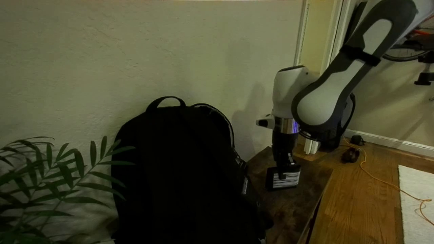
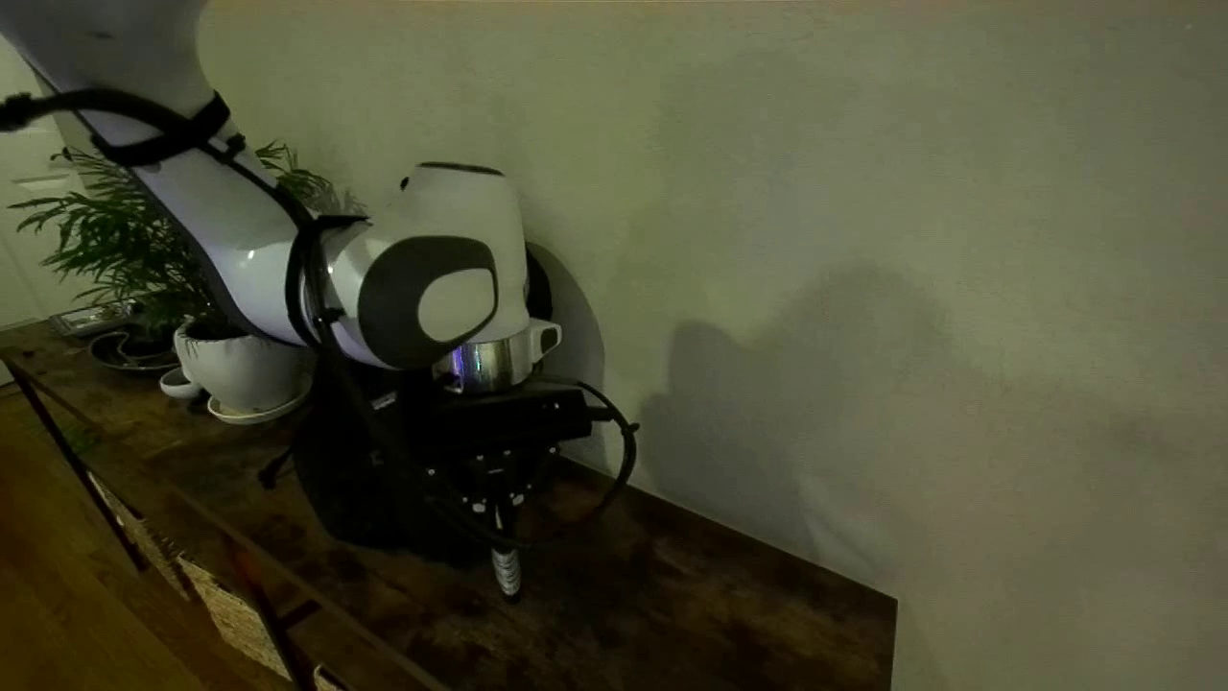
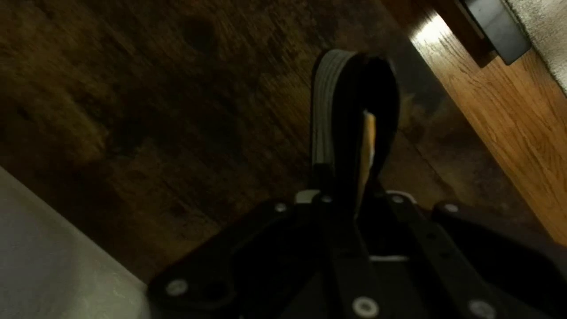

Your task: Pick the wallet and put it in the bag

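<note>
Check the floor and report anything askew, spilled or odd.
One oddity: an orange cord snakes loosely across the wood floor onto the pale rug in an exterior view, looking untidy. No spill shows.

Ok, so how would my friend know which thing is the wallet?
Find the big black backpack by the wall. Right of it in an exterior view, the end effector grips the wallet. It's small and dark-edged with a streaky pale face, while the backpack is mostly black.

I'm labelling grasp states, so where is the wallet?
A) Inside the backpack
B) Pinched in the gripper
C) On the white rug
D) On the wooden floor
B: in an exterior view the gripper clasps the wallet, its striped face upright, outside the backpack.
</note>
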Controlling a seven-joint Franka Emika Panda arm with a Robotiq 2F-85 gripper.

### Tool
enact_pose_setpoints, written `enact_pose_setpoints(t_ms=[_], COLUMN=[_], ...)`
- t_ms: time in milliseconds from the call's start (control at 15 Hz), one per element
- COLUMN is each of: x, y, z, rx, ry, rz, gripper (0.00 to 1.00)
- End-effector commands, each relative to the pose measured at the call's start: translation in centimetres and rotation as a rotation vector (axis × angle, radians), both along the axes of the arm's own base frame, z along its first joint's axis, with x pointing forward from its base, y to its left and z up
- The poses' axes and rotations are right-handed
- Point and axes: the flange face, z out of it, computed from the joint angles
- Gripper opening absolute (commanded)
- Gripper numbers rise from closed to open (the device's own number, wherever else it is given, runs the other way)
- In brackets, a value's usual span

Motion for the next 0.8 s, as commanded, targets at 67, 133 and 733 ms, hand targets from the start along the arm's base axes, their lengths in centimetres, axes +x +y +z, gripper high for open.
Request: enact_pose_setpoints(t_ms=[67,133,733], x=[-1.7,-1.7,-1.6], y=[1.6,2.0,4.8], z=[5.5,6.4,13.9], rx=[0.019,0.027,0.036], ry=[0.025,0.024,-0.090], rz=[-0.065,-0.071,-0.119], gripper=[0.04,0.04,0.04])
